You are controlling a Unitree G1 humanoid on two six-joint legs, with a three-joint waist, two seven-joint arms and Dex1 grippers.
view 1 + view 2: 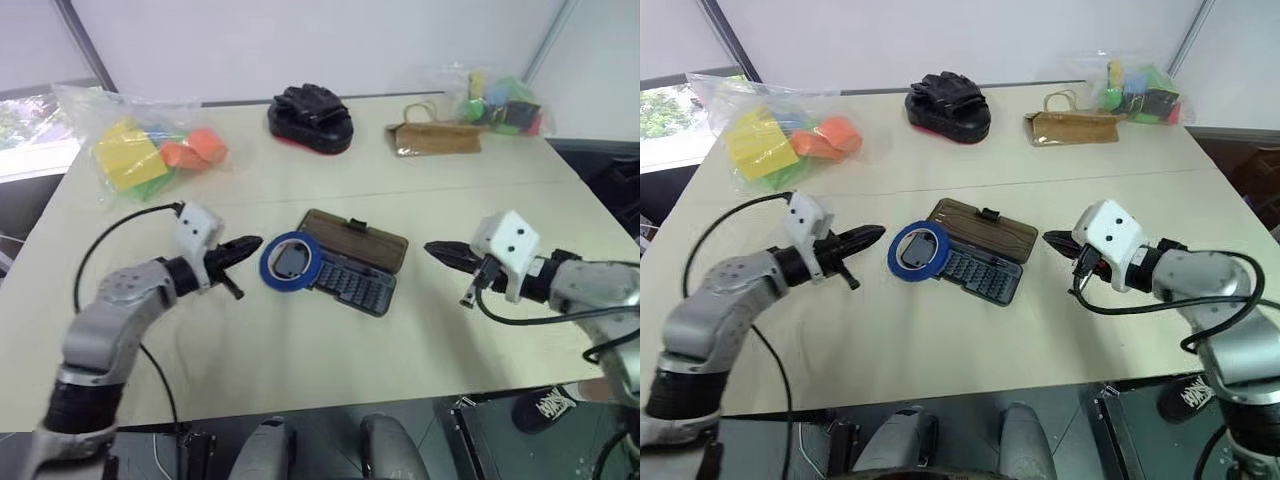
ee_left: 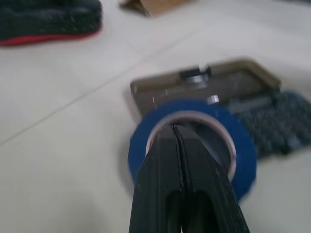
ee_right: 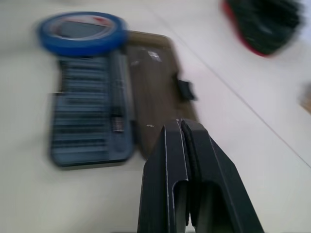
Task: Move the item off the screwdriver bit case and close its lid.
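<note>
Pale tabletop fills my view, with white walls behind it. At its middle I see the case lying open, its lid folded flat on the far side. A tape ring rests on the tray's left end, overlapping onto the tabletop. My left gripper hovers just left of the ring, fingers pressed together and holding nothing. My right gripper hangs to the right of the case, apart from it, fingers likewise closed and empty. Gloves, a paper bag and two bags of foam blocks sit along the far edge.
</note>
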